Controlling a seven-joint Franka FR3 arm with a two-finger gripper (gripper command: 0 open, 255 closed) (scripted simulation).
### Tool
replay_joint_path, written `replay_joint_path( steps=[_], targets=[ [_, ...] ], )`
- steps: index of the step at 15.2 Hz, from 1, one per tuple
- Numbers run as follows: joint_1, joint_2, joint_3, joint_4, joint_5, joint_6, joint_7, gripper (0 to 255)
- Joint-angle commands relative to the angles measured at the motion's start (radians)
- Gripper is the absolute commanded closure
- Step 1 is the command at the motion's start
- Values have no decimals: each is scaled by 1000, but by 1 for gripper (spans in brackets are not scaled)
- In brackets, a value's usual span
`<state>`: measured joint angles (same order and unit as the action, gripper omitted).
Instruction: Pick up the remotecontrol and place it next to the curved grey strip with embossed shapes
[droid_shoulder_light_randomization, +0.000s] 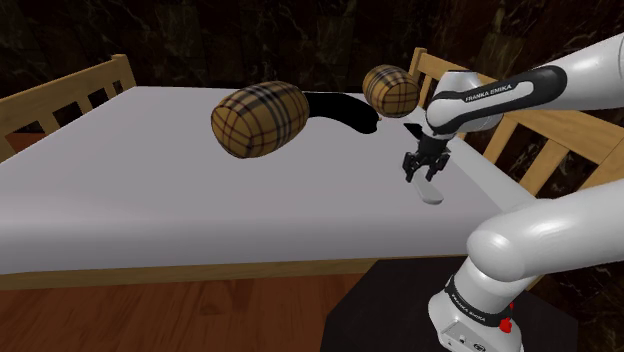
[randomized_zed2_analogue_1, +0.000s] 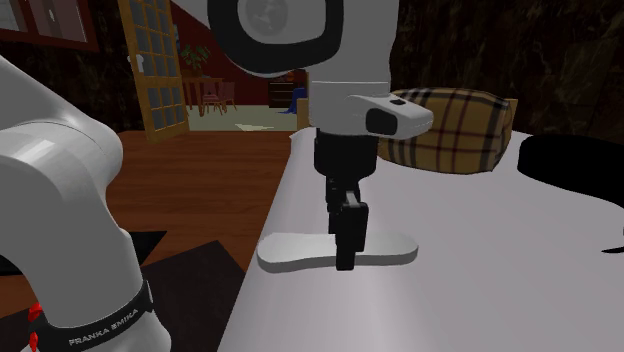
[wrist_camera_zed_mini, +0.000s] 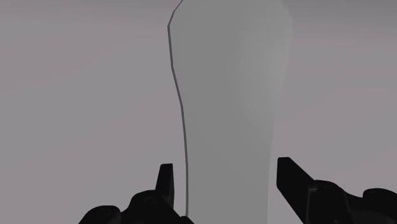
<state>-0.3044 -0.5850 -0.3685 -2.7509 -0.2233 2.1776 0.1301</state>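
Observation:
The remote control (droid_shoulder_light_randomization: 434, 193) is a pale grey, flat, elongated slab lying on the grey mattress of a wooden bed near its edge by the stand. My gripper (droid_shoulder_light_randomization: 424, 177) points down over it. In the second exterior view the black fingers (randomized_zed2_analogue_1: 346, 240) reach down to the remote control (randomized_zed2_analogue_1: 295, 250). The wrist view shows my gripper (wrist_camera_zed_mini: 226, 173) open, one finger on each side of the remote control (wrist_camera_zed_mini: 229, 95) with a small gap at both. A black curved strip (droid_shoulder_light_randomization: 338, 108) lies at the far side of the bed, between two cushions.
Two plaid cushions (droid_shoulder_light_randomization: 258, 118) (droid_shoulder_light_randomization: 391, 89) sit on the bed beside the black strip. The bed's slatted wooden ends stand at the far left (droid_shoulder_light_randomization: 60, 95) and behind the arm (droid_shoulder_light_randomization: 560, 140). The bed's edge runs close beside the remote, above a wooden floor (randomized_zed2_analogue_1: 200, 190).

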Motion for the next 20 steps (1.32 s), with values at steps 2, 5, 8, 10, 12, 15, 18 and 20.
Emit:
replay_joint_path(
  steps=[2, 5, 8, 10, 12, 15, 18, 20],
  targets=[
    [-1, -28, 10, 23, 4, -50, 2, 255],
    [0, -49, 19, 50, 9, -100, 2, 255],
    [1, -67, 28, 80, 15, -147, 3, 255],
    [2, -78, 34, 100, 19, -178, 3, 255],
    [3, -87, 40, 122, 23, -208, 3, 255],
    [5, -98, 48, 155, 29, -253, 3, 255],
    [7, -106, 55, 190, 34, -296, 3, 255],
    [8, -110, 60, 214, 38, -324, 3, 255]
  ],
)
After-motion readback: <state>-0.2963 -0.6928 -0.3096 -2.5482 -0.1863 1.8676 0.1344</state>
